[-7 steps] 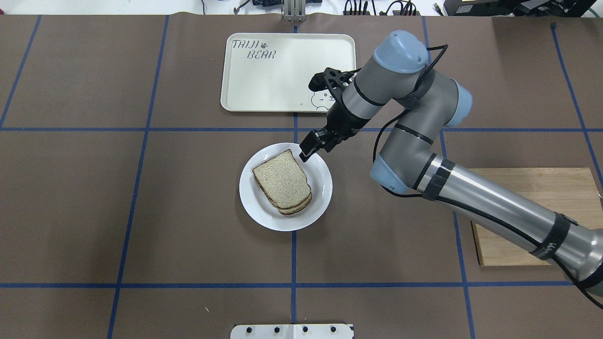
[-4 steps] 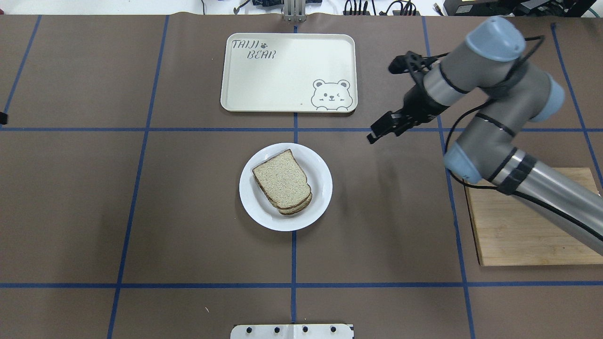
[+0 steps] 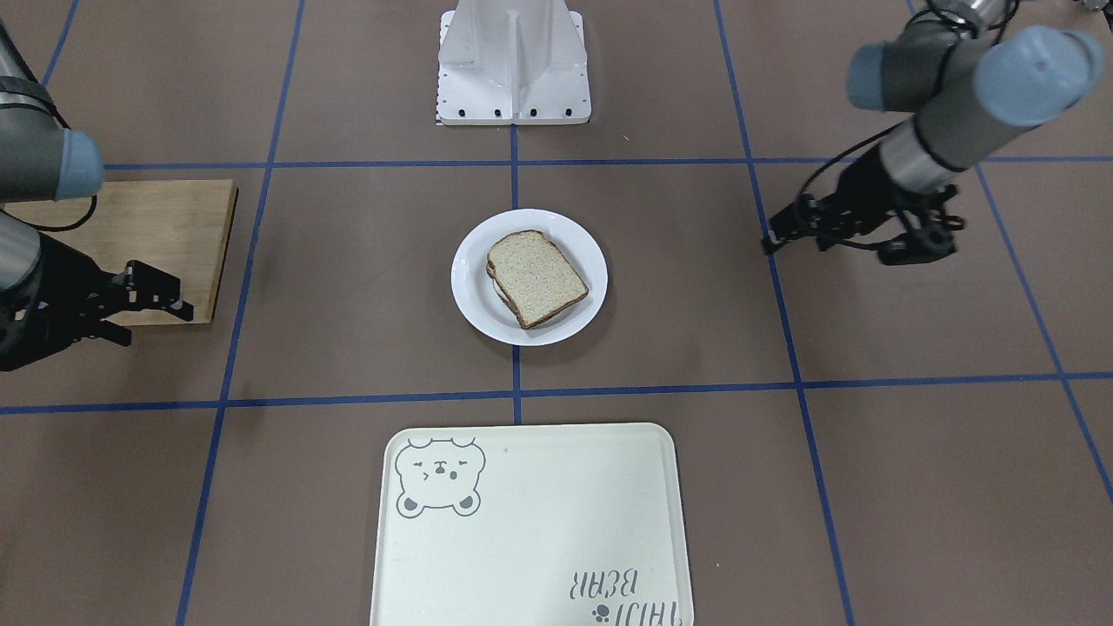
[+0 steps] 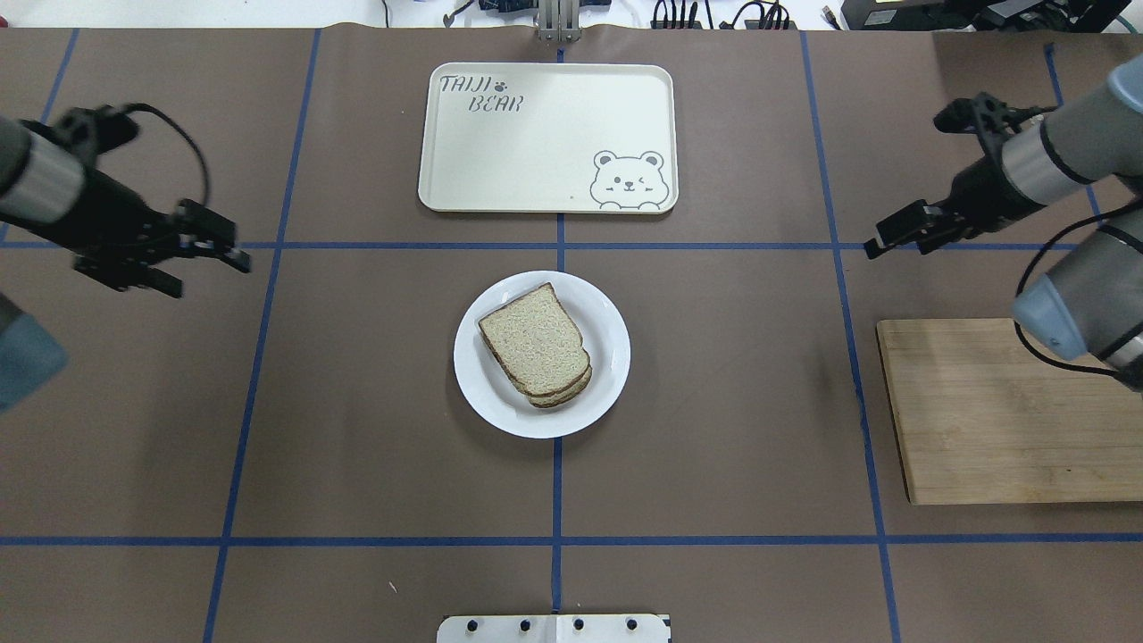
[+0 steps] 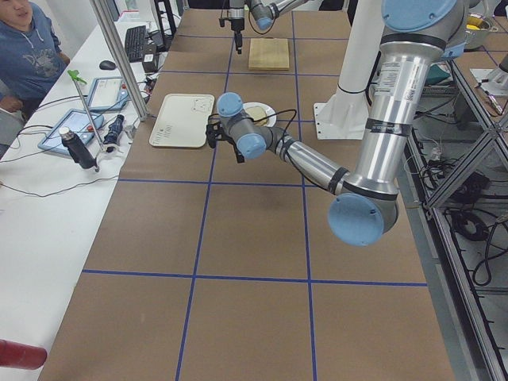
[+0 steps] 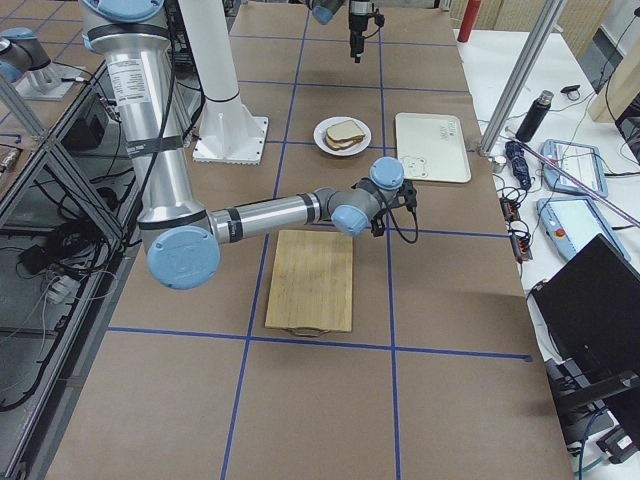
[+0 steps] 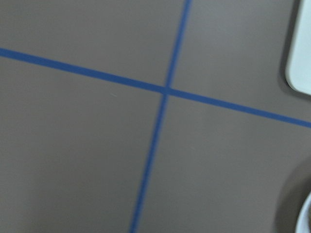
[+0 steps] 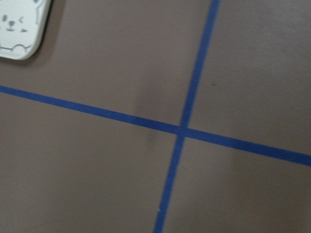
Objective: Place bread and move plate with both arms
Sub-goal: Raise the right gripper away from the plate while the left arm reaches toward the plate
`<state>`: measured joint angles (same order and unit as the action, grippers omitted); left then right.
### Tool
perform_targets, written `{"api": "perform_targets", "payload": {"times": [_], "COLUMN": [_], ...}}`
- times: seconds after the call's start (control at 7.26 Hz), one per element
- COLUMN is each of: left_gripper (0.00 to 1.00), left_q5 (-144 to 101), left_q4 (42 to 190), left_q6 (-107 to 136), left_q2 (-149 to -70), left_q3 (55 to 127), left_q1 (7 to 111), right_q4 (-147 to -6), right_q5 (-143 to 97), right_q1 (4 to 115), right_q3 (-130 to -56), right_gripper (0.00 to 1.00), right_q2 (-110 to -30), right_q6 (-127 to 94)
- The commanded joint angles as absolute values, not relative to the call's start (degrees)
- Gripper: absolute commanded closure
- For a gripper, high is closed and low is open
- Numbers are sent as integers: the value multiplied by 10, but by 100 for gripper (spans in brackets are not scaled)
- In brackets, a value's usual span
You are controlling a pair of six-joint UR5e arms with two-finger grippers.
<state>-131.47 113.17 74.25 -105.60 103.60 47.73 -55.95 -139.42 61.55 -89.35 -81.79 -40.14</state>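
Observation:
The white plate (image 4: 612, 357) sits at the table's middle with the bread (image 4: 534, 344) lying flat on it, on top of a second slice; both also show in the front view, plate (image 3: 469, 296) and bread (image 3: 536, 278). My left gripper (image 4: 212, 277) hovers open and empty far to the plate's left; in the front view it (image 3: 767, 242) is on the right. My right gripper (image 4: 871, 246) hovers open and empty far to the plate's right; in the front view it (image 3: 161, 323) is on the left. Neither touches the plate.
A cream tray with a bear drawing (image 4: 545, 134) lies just beyond the plate. A wooden board (image 4: 991, 411) lies at the right under my right arm. The white pedestal (image 3: 513, 61) stands at the robot's side. Blue tape lines cross the brown mat.
My right gripper has pulled away from the plate's far edge, out to the right. My left arm has come into view from the left. Bread and plate have not moved.

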Motion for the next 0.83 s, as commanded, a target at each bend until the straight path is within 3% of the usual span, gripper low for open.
{"api": "perform_targets", "payload": {"times": [0.0, 0.28, 0.69], "left_gripper": [3, 3, 3], "left_q5": [-1259, -1259, -1257], "left_q4": [1175, 1417, 1560], "left_q6": [809, 899, 965], "left_q2": [-1135, -1136, -1136], "left_q3": [978, 876, 845], "left_q1": [390, 357, 359], "right_q4": [-560, -560, -560], "right_q5": [-1383, -1375, -1370], "right_q1": [652, 655, 655], "right_q3": [-897, -897, -910], "right_gripper": [0, 0, 0], "right_q2": [-867, -879, -889], "right_q6": [-400, -401, -402]}}
